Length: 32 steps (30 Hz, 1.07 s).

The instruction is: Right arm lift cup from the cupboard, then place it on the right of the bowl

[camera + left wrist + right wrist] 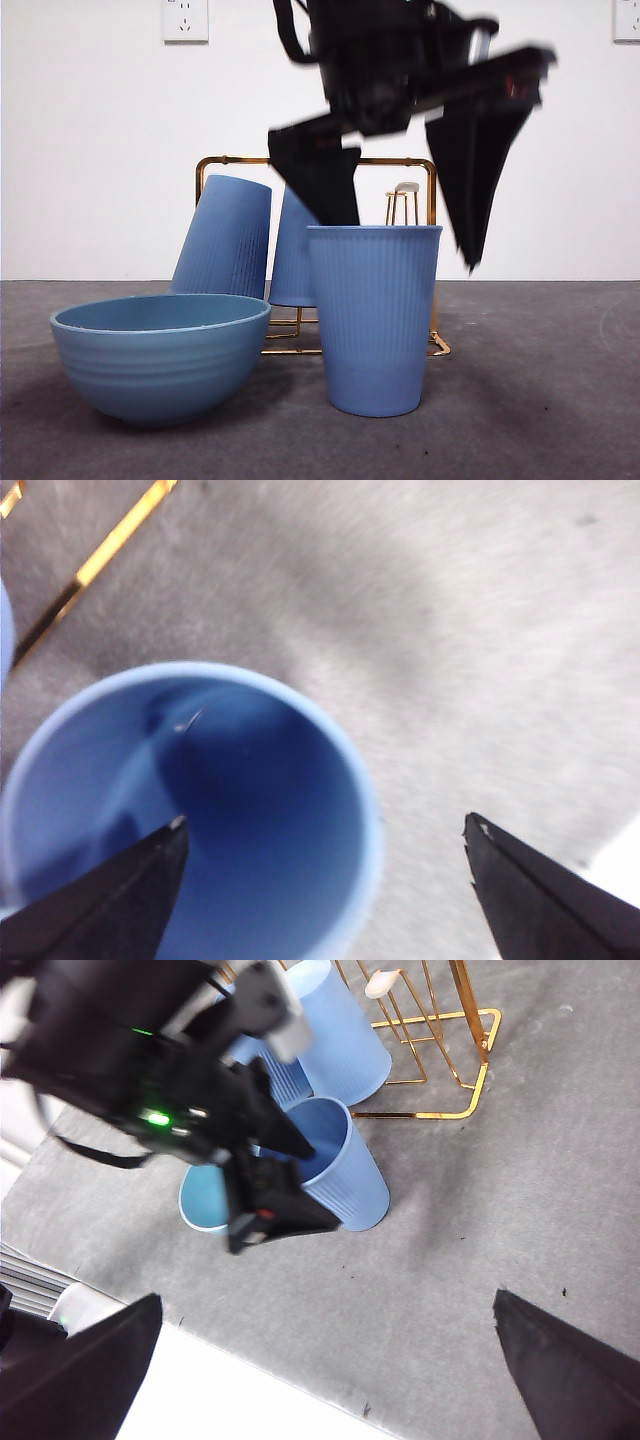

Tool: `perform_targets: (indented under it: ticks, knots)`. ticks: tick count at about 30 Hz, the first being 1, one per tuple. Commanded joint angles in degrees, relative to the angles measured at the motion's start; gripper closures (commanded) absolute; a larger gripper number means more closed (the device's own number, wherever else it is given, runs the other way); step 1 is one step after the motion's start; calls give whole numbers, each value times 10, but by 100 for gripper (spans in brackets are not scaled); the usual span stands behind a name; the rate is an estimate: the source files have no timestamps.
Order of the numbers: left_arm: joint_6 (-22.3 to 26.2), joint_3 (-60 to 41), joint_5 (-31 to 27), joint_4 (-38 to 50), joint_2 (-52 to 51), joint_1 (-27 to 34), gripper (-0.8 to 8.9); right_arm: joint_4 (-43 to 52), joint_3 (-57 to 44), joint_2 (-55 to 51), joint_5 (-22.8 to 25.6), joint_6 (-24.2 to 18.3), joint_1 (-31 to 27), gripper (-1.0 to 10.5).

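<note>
Cup [375,320] is standing upright just right of the bowl [160,360], in front of the cupboard [432,190], which looks like its intended spot. The left gripper [325,822] is hanging spread astride its rim, gripping nothing. The right gripper [326,1298] is waiting open, well back.

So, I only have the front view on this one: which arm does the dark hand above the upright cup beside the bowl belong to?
Observer: That is the left hand. Its wrist view looks straight down into the cup.
Operator: Is it gripping the cup?
Observer: No. Its jaws are open, one over the cup's opening and the other outside the rim.
Operator: And the right arm?
Observer: The right hand hangs open, high over the grey table, well apart from the cup.
</note>
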Motion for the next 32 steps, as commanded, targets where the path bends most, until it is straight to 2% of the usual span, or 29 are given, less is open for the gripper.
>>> perform_targets:
  ticks: [1,3,11,13,16,20,28,32]
  knots:
    - [-6,16,-4,-4,-40,-18,371,4,6,1,0,-21,5,383]
    - [-7,16,-5,-20,-76,-32,371,2,6,1,0,-35,5,384]
    - [-36,-8,-81,-118,-201,-71,366,3,6,1,-2,-64,5,383]
    - [-51,-44,-103,-123,-251,-71,352,3,6,1,-3,-65,5,383]
    - [-101,-136,-151,-122,-355,-71,335,2,6,1,-7,-65,5,383]
    - [-161,-258,-174,-102,-512,-71,337,2,6,2,-22,-65,5,383]
    - [-183,-374,-194,-77,-742,-71,341,7,6,2,-19,-71,5,383]
    - [-182,-395,-211,-78,-835,-71,346,7,6,2,-14,-108,5,384]
